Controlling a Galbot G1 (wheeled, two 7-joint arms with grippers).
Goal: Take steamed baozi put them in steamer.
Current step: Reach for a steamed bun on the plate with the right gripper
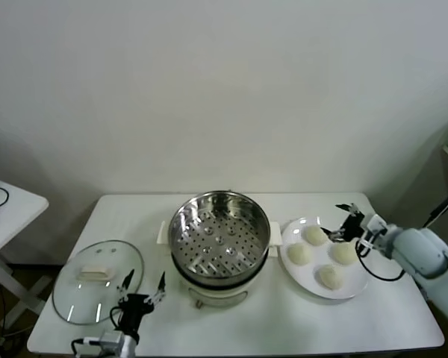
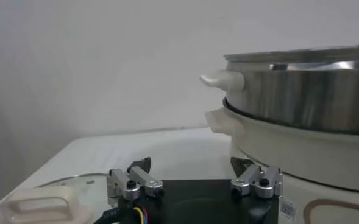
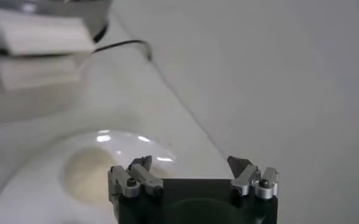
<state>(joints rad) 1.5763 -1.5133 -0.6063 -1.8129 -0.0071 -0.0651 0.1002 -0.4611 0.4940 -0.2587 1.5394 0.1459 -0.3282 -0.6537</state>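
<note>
left arm (image 1: pixel 104 344): cut off by the head view's lower edge | steamer (image 2: pixel 301 115): left wrist view shows one side only, inside hidden | lid (image 2: pixel 42 204): cut by frame edge there | plate (image 3: pixel 39 182): partly behind right gripper (image 3: pixel 191 170) in right wrist view | baozi (image 3: pixel 91 173): blurred, one visible there

Four steamed baozi (image 1: pixel 314 235) sit on one white plate (image 1: pixel 352 289), just right of the single steamer (image 1: pixel 219 237). One glass lid (image 1: pixel 97 290) lies to the steamer's left. One counter (image 1: pixel 269 324) carries them all, and two grippers show: left gripper (image 1: pixel 142 288), right gripper (image 1: pixel 338 221).
</note>
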